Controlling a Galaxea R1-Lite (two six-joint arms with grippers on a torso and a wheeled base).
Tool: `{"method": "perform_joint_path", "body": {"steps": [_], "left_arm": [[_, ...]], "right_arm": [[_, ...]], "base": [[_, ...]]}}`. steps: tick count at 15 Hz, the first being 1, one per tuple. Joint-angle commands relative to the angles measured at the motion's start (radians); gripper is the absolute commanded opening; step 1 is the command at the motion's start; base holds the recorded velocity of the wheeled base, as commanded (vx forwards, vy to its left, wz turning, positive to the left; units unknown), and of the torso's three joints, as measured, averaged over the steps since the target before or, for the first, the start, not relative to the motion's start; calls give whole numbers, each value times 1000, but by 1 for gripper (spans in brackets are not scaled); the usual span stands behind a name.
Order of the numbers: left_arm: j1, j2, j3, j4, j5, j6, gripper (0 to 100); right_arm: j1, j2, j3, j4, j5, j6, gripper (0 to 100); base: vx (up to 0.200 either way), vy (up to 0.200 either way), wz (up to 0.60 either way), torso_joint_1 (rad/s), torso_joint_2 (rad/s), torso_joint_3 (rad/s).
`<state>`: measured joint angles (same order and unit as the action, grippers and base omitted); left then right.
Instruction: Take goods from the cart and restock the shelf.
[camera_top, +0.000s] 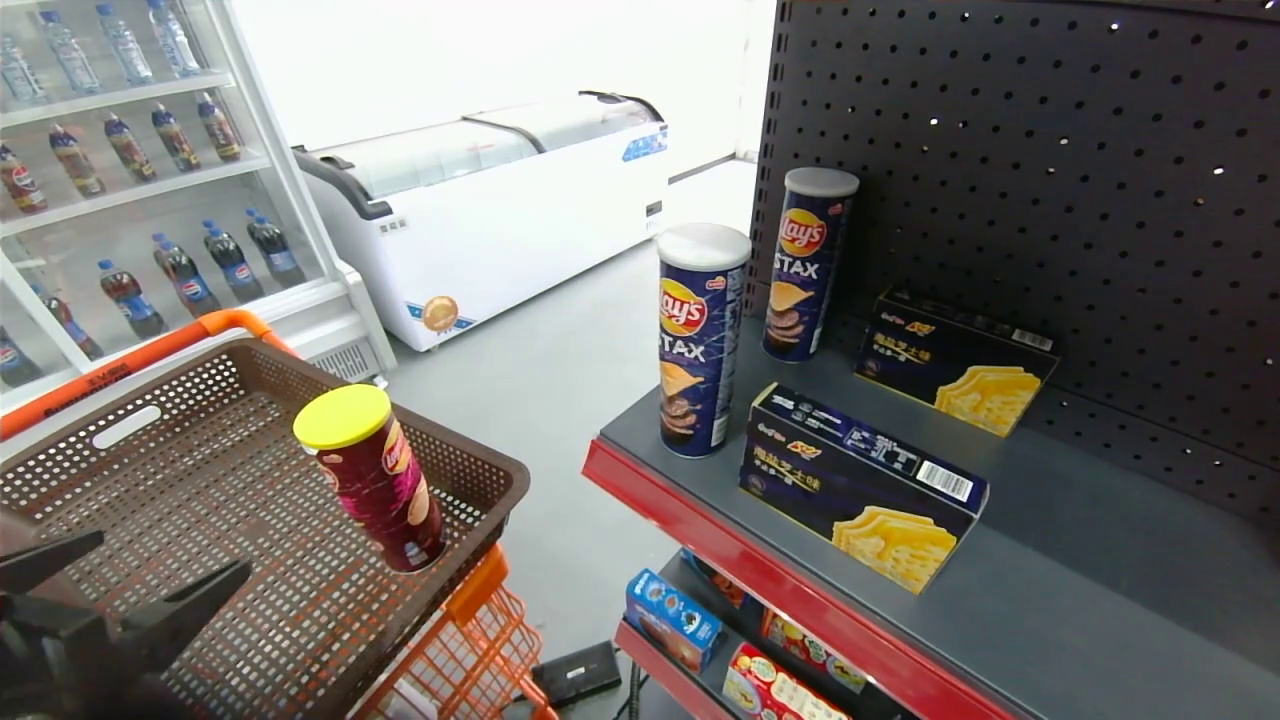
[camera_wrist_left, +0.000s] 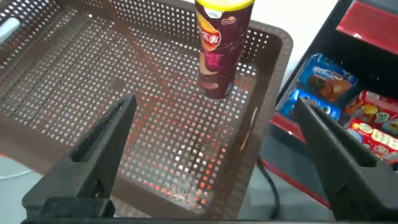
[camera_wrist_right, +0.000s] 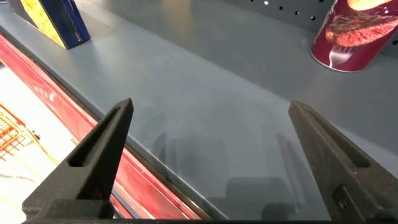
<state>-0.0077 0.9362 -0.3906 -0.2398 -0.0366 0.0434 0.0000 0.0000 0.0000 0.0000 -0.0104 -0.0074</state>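
Basket (camera_top: 500, 470): left of the shelf (camera_top: 1050, 570).
Lone can (camera_top: 375, 480): upright in the basket, near its shelf-side corner.
Front can (camera_top: 700, 340): at the shelf's left front edge; rear can (camera_top: 808, 265) behind it.
Front box (camera_top: 860, 485): right of the front can; rear box (camera_top: 955, 360) behind it.
Freezer (camera_top: 500, 210): on the floor, beyond basket and shelf.

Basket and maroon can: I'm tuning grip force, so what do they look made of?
Basket: looks like moulded brown plastic, matte, judging by its even perforated grid and rounded rim. Maroon can: probably a cardboard tube with glossy printed wrap, given the sheen; its yellow lid looks like smooth plastic.
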Motion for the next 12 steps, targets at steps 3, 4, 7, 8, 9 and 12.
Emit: {"method": "perform_joint_path", "body": {"steps": [3, 4, 7, 8, 9, 12], "left_arm": [[-6, 360, 15, -279, -3, -11, 100], [-8, 398, 15, -317, -3, -11, 100], [-17, 530, 15, -474, -3, -13, 100], [-23, 555, 15, -503, -3, -13, 100], [-35, 602, 16, -564, -2, -16, 100], [-58, 693, 18, -681, -2, -17, 100]], "right_arm": [[0, 0, 0, 0, 0, 0, 100], [0, 0, 0, 0, 0, 0, 100], [0, 0, 0, 0, 0, 0, 100], [0, 0, 0, 0, 0, 0, 100], [0, 0, 0, 0, 0, 0, 100], [0, 0, 0, 0, 0, 0, 100]], "base": [[0, 0, 0, 0, 0, 0], [0, 0, 0, 0, 0, 0], [0, 0, 0, 0, 0, 0], [0, 0, 0, 0, 0, 0], [0, 0, 0, 0, 0, 0], [0, 0, 0, 0, 0, 0]]}}
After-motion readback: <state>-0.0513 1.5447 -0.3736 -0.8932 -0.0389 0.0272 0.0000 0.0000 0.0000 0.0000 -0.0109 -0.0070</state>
